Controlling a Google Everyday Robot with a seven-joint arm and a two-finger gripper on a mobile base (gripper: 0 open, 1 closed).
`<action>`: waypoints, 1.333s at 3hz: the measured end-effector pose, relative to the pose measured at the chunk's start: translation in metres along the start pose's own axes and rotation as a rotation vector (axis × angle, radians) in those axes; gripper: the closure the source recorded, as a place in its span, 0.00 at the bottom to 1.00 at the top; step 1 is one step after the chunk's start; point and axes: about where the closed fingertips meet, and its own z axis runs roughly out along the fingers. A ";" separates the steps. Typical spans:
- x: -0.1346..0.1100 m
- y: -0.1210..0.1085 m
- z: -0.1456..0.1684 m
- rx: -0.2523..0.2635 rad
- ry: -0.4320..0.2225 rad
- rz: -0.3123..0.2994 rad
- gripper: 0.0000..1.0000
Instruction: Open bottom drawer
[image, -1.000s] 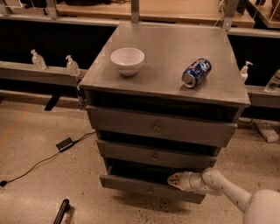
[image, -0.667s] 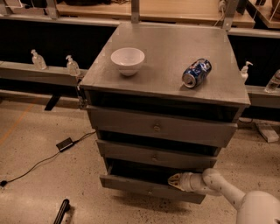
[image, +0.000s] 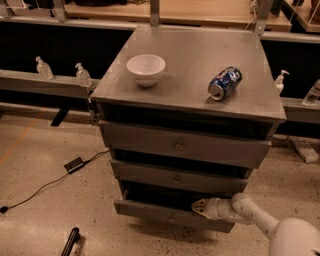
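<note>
The grey cabinet has three drawers. The bottom drawer is the lowest and slimmest, with a small round knob at its centre; it stands pulled out a little, with a dark gap above its front. My gripper reaches in from the lower right on a white arm. Its tip rests at the top edge of the bottom drawer's front, right of the knob.
A white bowl and a blue can lying on its side sit on the cabinet top. A black power adapter with its cable lies on the floor at the left. Bottles stand on the ledge behind.
The gripper has stayed at the bottom drawer's top edge. The drawer front shows no clear movement.
</note>
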 end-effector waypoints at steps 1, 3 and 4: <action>0.000 0.000 0.000 0.000 0.000 0.000 1.00; 0.000 0.000 0.000 0.000 0.000 0.000 1.00; 0.000 0.000 0.000 0.000 0.000 0.000 1.00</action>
